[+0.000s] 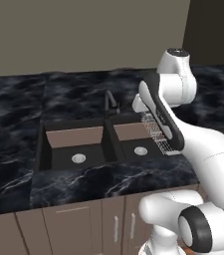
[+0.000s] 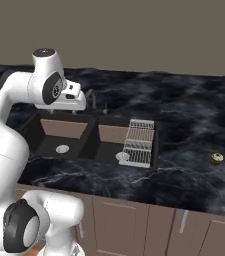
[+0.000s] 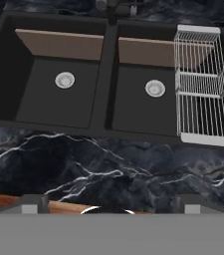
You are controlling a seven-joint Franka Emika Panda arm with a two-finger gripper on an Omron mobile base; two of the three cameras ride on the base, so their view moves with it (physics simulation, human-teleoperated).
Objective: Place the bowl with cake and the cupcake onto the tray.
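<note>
The sink [image 3: 108,74] is showing two basins and two round drains in the hand view. The white wire rack [image 2: 138,142] is lying over the right basin. The arm is reaching up, bent over the sink (I cannot tell how wide its gripper is). One cupcake [image 2: 216,159] is sitting far right on the counter [image 2: 184,175].

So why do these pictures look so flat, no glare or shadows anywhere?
Left base view: even rendered light, the sink dark, with no cast shadows. Right base view: soft and slightly blurry, the cupcake a tiny smudge. Hand view: sharpest, the wire rack crisp, no glare on the marble counter.
</note>
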